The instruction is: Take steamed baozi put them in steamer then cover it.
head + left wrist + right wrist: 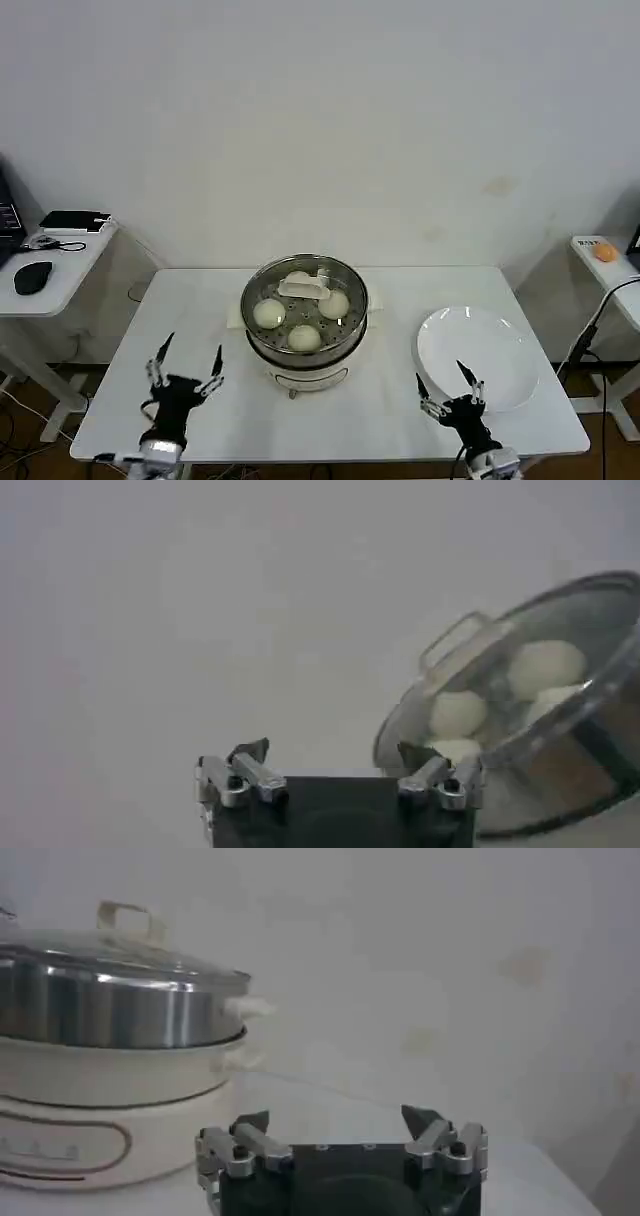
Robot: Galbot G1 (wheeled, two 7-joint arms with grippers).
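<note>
The round shiny stainless-steel steamer on its white base sat at the middle of the white table, with 4 pale cream-white steamed baozi lying on the perforated tray inside. The round glass lid with its pale handle was already seated on the pot rim. The flat white plate to my right carried nothing.

My left gripper hung over the near left part of the table, fingers spread wide, holding nothing. My right gripper was at the near right, just beside the plate's near rim, also spread open and holding nothing.

Key relation: the steamer lay ahead and inward of both grippers, between them. Neither touched it. I judged the left marginally nearer, though the margin was small.

The left wrist view looked down through the glass at the buns under the lid. The right wrist view gave the side profile instead: lid flat on the steel wall.

Judgement: loading and covering looked done; any next move would be withdrawal only.
</note>
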